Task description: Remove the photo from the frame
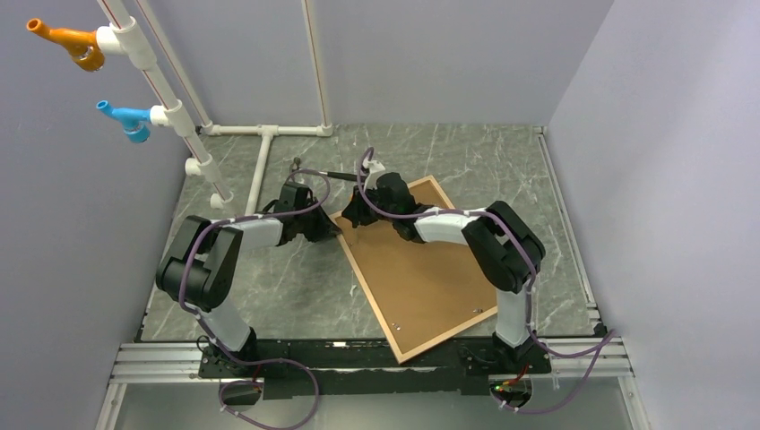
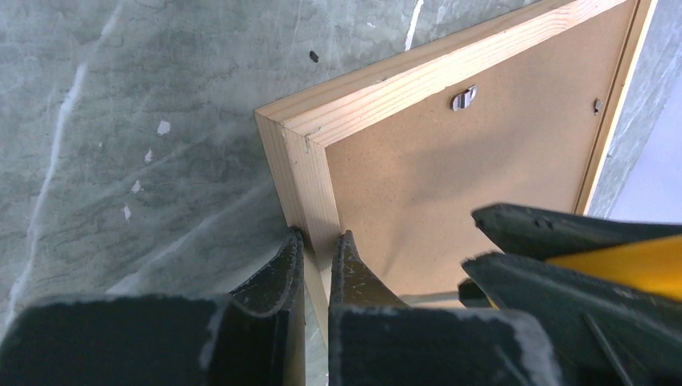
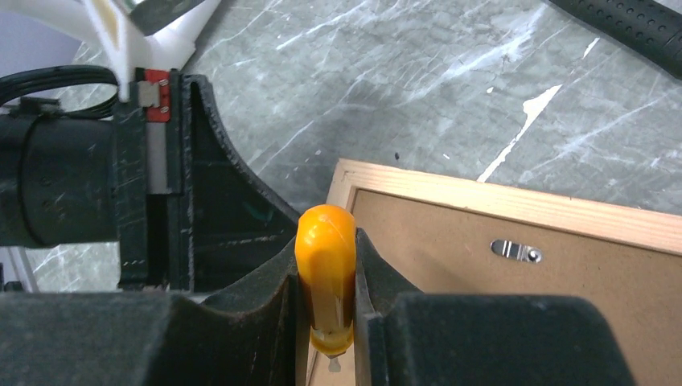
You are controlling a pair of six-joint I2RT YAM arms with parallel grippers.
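Observation:
The light wood frame (image 1: 448,336) lies face down on the table, turned at an angle. The photo's brown back (image 1: 417,269) fills it; the printed side is hidden. My left gripper (image 1: 333,231) is shut on the frame's left rail (image 2: 310,185) just below the far left corner, one finger on each side (image 2: 319,237). My right gripper (image 1: 357,215) is shut on an orange tool handle (image 3: 325,257), held upright over the brown back (image 3: 499,305) close to that same corner. The tool's tip points down at the back near the rail. A metal tab (image 3: 515,250) sits by the far rail.
A white pipe structure (image 1: 260,134) stands at the back left with an orange (image 1: 67,40) and a blue (image 1: 125,116) fitting. A black-handled tool (image 1: 332,175) lies on the table behind the grippers. Walls close in on three sides.

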